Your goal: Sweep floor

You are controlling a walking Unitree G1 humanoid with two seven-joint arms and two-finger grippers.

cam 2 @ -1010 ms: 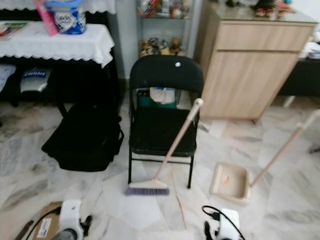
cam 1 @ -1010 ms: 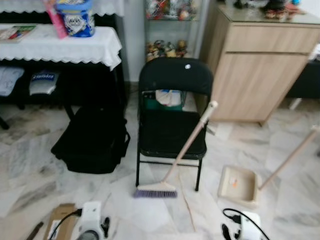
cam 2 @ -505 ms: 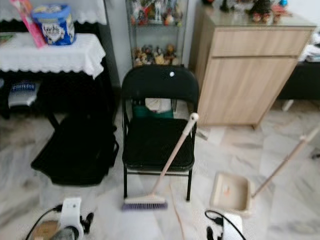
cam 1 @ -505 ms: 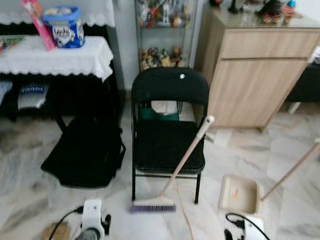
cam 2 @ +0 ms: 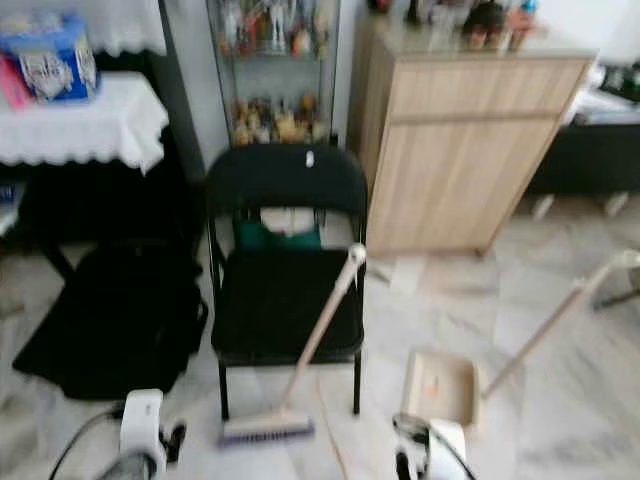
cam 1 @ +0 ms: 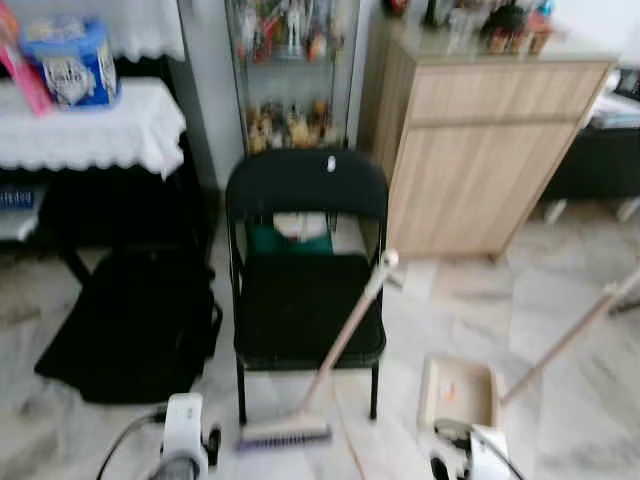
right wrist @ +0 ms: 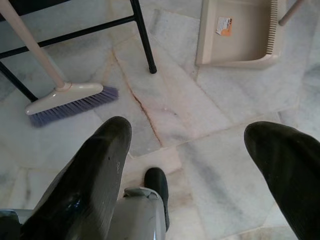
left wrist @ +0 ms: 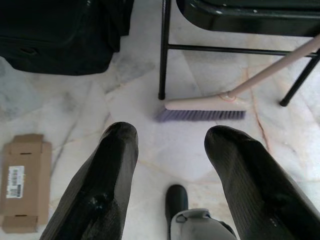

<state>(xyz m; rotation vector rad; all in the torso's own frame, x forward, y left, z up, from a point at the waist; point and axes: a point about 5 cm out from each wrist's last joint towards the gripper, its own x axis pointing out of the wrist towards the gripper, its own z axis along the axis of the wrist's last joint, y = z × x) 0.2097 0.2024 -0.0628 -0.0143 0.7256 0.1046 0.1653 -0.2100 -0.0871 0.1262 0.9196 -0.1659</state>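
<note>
Indoors, marble floor (right wrist: 210, 115), broom (cam 1: 300, 400) against black chair (cam 1: 305, 290), dustpan (right wrist: 240, 35), both hands spread, empty.

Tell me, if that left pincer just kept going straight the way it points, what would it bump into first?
Probably the broom: its purple-bristled head lies on the marble floor straight ahead of the open left pincer, by the black chair. Depth is uncertain.

Your head views: soft overall, motion blur smears chair (cam 1: 305, 260), broom (cam 1: 330, 355) and shelf clutter. Even indoor light, moderately bright; pale glare on marble floor (cam 1: 560, 300). Deep shadow under white-clothed counter (cam 1: 90, 125), black bag (cam 1: 125, 325) loses detail. Your wrist views: sharper floor veining, black fingers (left wrist: 100, 185) close and out of focus, slight sheen.
</note>
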